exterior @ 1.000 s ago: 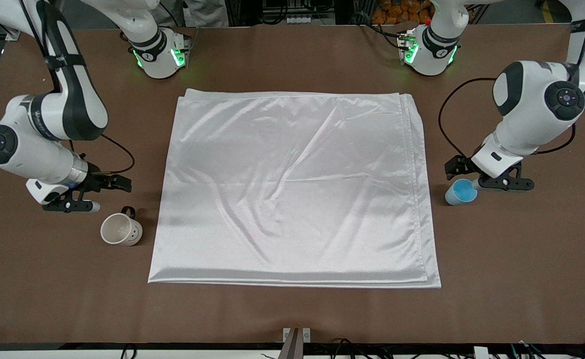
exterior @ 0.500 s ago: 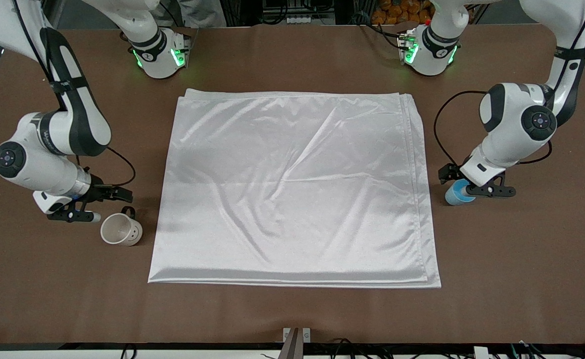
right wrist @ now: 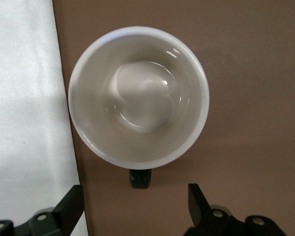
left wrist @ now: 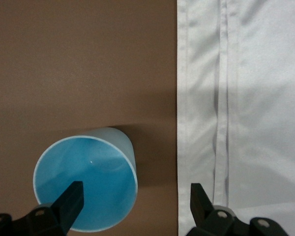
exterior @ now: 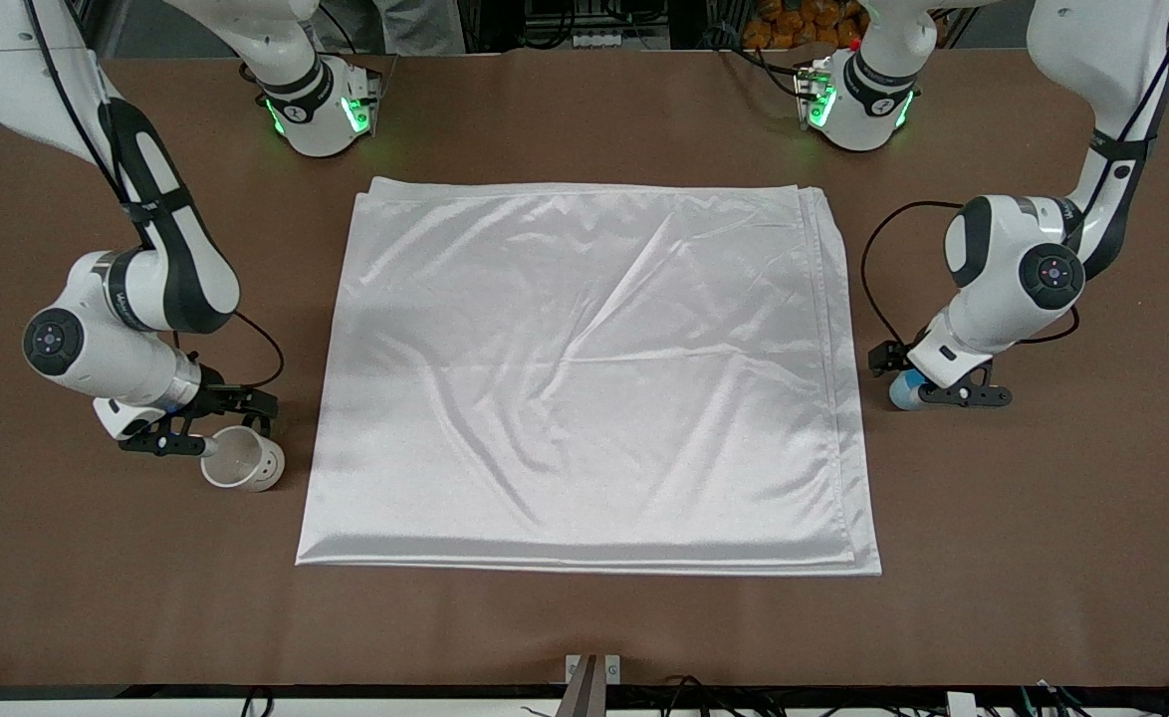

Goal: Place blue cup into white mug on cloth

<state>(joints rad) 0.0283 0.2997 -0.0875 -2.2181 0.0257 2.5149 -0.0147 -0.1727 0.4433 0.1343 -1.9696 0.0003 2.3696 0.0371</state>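
Left claw (exterior: 928, 390) open over the blue cup (exterior: 901, 393), which sits on the bench (exterior: 584, 617) at the cloth's (exterior: 584, 378) 3 o'clock edge. Right claw (exterior: 208, 426) open over the white mug (exterior: 243, 461) at 9 o'clock. Each should centre on the rim, then descend.

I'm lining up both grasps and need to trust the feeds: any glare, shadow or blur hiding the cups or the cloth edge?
Front view: the cloth shows sheen along its creases, its edges readable; the left arm hides most of the blue cup. Left wrist view: the cup is sharp, casting a soft shadow toward the cloth. Right wrist view: small highlights inside the white mug, rim and handle clear.
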